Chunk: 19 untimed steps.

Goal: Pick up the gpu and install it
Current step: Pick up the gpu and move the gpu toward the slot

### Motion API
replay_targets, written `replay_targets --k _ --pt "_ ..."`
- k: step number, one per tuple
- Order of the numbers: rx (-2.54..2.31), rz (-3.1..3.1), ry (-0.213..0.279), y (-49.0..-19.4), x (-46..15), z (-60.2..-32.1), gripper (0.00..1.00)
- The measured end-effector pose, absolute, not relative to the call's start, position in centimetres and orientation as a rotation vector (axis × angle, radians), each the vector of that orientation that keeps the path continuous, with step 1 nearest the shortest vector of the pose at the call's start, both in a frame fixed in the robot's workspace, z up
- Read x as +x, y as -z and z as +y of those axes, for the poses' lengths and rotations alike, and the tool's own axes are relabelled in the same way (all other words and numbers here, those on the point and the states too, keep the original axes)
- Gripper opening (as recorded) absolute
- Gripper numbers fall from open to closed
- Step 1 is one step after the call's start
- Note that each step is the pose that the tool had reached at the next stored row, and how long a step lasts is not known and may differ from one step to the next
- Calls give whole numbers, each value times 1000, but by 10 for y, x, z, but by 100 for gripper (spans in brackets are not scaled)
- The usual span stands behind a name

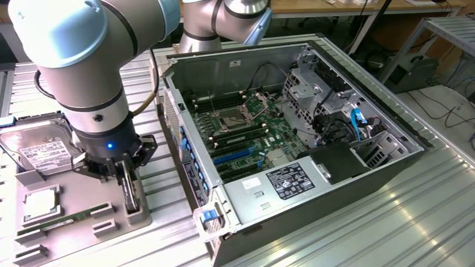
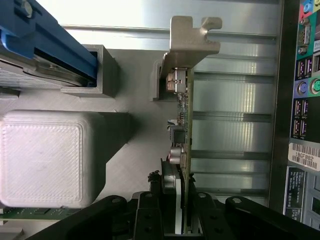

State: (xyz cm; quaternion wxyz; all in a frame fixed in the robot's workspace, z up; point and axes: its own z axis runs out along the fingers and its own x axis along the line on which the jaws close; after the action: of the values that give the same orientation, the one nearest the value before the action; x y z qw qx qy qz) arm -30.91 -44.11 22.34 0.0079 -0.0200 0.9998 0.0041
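You are looking at the gpu (image 1: 132,196) standing on its long edge in a slot of the grey parts tray (image 1: 78,192), at about nine o'clock from the open computer case (image 1: 356,214) in the exterior view. It is probably being kept upright like this so that a straight-down grasp can meet its two flat faces. In the wrist view its silver end bracket (image 2: 194,42) is sitting against a small grey post (image 2: 159,82) of the tray, which is likely stopping the card from sliding along the slot. Your gripper (image 1: 128,179) is hanging vertically over the card and straddling it at the cooler end, away from the bracket, so the bracket is being left free. The pincer is clamping the card; the card is sitting in its slot, not lifted. Sharing the tray with it, a green memory stick (image 1: 63,219) is lying at eight o'clock from the gpu, a processor chip (image 1: 41,203) at nine and a labelled hard drive (image 1: 37,147) at ten. The case is lying on its side with the motherboard (image 1: 245,130) facing up, its blue expansion slots (image 1: 233,157) at two o'clock from the gpu, exposed from above.
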Motion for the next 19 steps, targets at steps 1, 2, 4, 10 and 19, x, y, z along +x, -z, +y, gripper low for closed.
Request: replay_targets --k 1,2,4,10,19 --pt "-62 3125 -13 -223 -309 -441 28" --pt "-62 3125 -13 -223 -309 -441 28" --pt "-63 3125 -13 -223 -309 -441 28" --pt "-63 3125 -13 -223 -309 -441 28" --pt "-62 3125 -13 -223 -309 -441 28"
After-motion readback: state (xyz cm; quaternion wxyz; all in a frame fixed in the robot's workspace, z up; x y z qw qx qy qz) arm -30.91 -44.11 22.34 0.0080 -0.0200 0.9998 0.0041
